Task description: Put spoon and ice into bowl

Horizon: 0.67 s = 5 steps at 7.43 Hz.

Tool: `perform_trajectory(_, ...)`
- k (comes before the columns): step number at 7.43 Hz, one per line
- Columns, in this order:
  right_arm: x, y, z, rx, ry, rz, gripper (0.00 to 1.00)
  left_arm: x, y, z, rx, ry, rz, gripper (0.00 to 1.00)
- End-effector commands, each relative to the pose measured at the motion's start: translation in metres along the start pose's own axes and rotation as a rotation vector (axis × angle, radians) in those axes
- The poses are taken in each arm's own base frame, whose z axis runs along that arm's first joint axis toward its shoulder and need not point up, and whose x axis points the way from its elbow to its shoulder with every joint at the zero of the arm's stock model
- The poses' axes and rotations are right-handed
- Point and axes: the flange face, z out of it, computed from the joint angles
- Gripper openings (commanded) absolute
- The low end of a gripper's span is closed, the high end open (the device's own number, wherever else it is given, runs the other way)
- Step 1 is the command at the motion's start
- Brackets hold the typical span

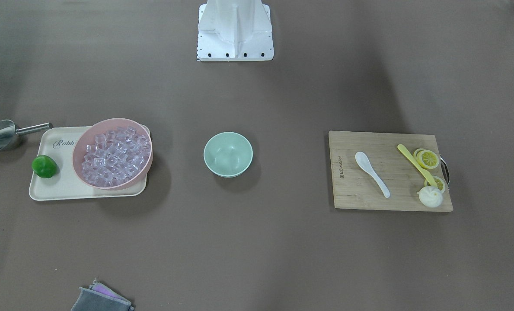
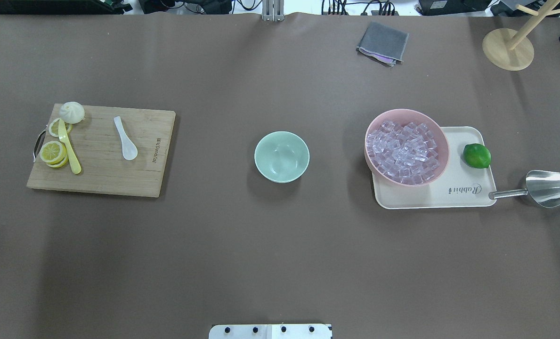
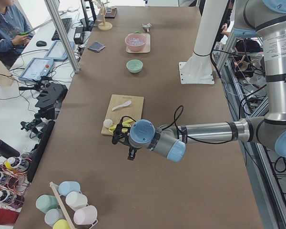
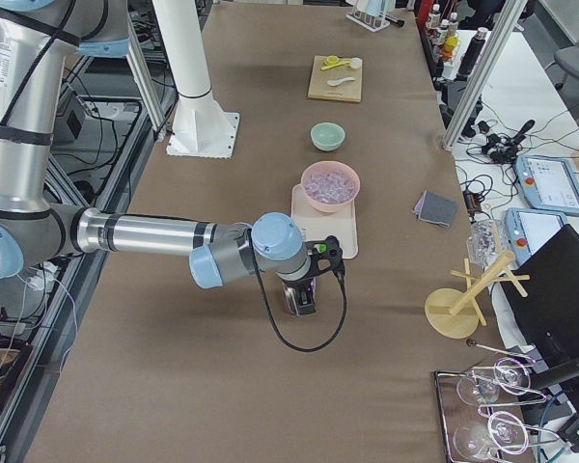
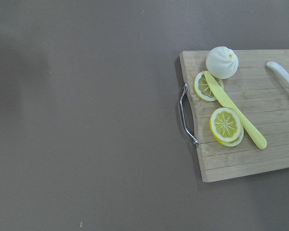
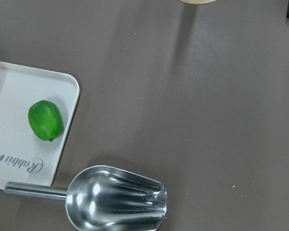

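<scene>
We see the white soup spoon [image 2: 125,139] lying flat on the wooden cutting board [image 2: 119,174] on the robot's left, its scoop end toward the robot. It is well apart from the mint-green bowl [image 2: 281,157] at the table's middle. The ice cubes [image 2: 404,153] fill the pink bowl [image 2: 430,120] on the cream tray [image 2: 416,197]. The left gripper [image 3: 119,138] hangs near the board. The right gripper [image 4: 304,301] hangs near the tray. For both grippers, the fingers are wide apart.
</scene>
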Motion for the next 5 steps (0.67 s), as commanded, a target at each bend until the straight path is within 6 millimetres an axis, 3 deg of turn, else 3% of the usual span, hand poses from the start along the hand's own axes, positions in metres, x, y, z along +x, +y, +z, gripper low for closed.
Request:
perform_trajectory(1,-0.032,-0.022,0.008,0.000,-0.020,0.108,1.00,0.003,-0.002,-0.001,0.007,0.003,0.014,0.98)
perform_trajectory(3,-0.062,-0.034,0.011,0.005,-0.043,0.153,0.95,0.009,-0.009,-0.003,0.018,0.008,-0.020,0.98)
perform_trajectory(4,-0.101,-0.049,0.011,0.004,-0.067,0.195,0.94,0.019,-0.014,-0.009,0.046,0.015,-0.033,0.98)
perform_trajectory(5,-0.157,-0.071,0.018,-0.013,-0.113,0.250,0.94,0.025,-0.015,-0.010,0.067,0.027,-0.044,0.98)
